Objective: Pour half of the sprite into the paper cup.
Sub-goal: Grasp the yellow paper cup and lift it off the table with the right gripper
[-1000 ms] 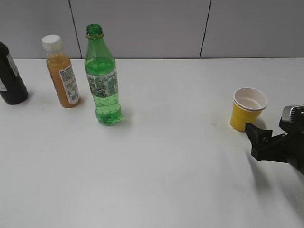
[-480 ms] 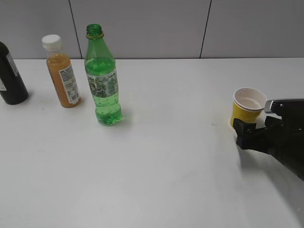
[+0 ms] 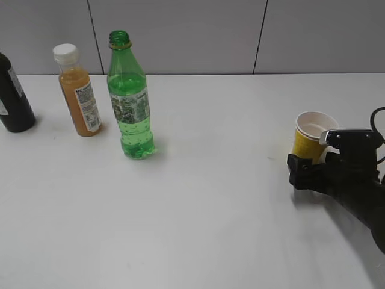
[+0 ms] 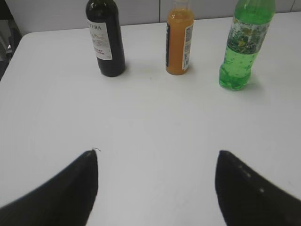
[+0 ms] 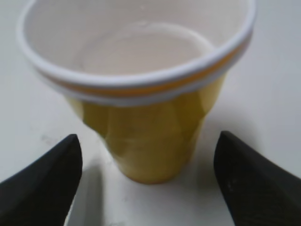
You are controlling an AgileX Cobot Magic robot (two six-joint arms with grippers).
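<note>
The sprite [image 3: 130,102] is a tall green capless bottle standing upright at the left of the white table; it also shows in the left wrist view [image 4: 244,44]. The paper cup [image 3: 311,135], yellow with a white rim, stands upright at the right. My right gripper [image 3: 308,170] is open right in front of the cup; in the right wrist view its fingers [image 5: 146,160] flank the cup's base [image 5: 150,132] without touching it. My left gripper [image 4: 157,162] is open and empty, well short of the bottles; it does not show in the exterior view.
An orange juice bottle [image 3: 78,90] with a white cap and a dark bottle [image 3: 13,99] stand left of the sprite; both show in the left wrist view, juice [image 4: 179,40] and dark bottle [image 4: 106,40]. A grey wall runs behind the table.
My right gripper has moved left and towards the cup, from beside it to right in front of it. The bottles and cup have not moved.
</note>
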